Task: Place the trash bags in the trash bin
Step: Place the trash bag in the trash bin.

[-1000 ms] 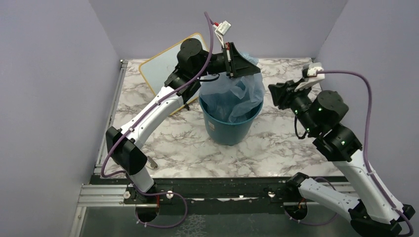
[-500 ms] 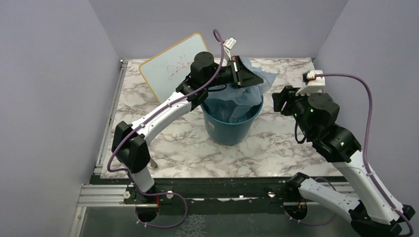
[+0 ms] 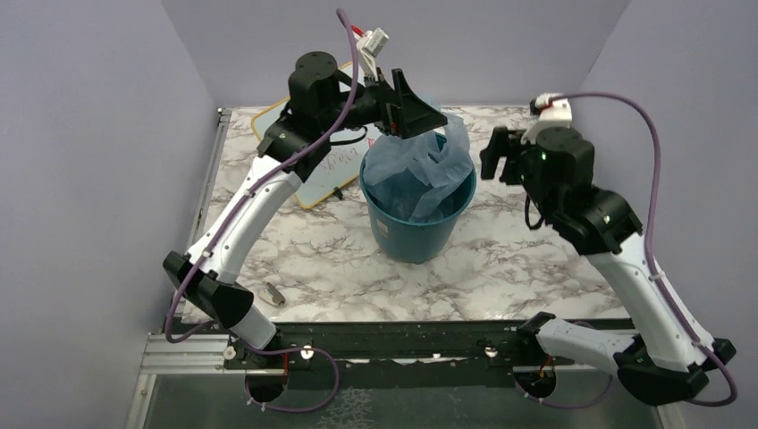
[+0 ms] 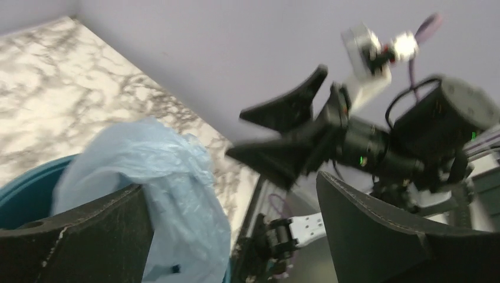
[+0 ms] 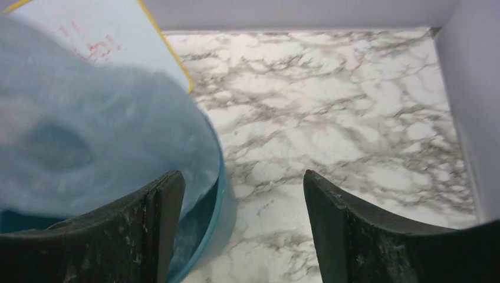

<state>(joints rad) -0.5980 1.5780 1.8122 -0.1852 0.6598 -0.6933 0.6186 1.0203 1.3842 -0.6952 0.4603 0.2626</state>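
Observation:
The teal trash bin (image 3: 418, 234) stands mid-table. The pale-blue trash bag (image 3: 427, 163) is bunched inside it and puffs up above the rim. My left gripper (image 3: 418, 114) hangs open just above the bin's far rim with nothing between its fingers. In the left wrist view the bag (image 4: 162, 177) lies beside the left finger (image 4: 88, 236), over the bin's edge (image 4: 20, 188). My right gripper (image 3: 494, 157) is open, just right of the bin. In the right wrist view its jaws (image 5: 242, 180) straddle bare marble beside the bin rim (image 5: 219, 183) and the bag (image 5: 88, 135).
A yellow-framed whiteboard (image 3: 315, 163) leans behind the left arm, also seen in the right wrist view as the whiteboard (image 5: 112, 35). A small grey object (image 3: 274, 295) lies near the table's front left edge. Purple walls close in the back and sides.
The left gripper has opened, let go of the bag and pulled back to the left. The right gripper has opened wider and lowered. The bag has settled onto the bin.

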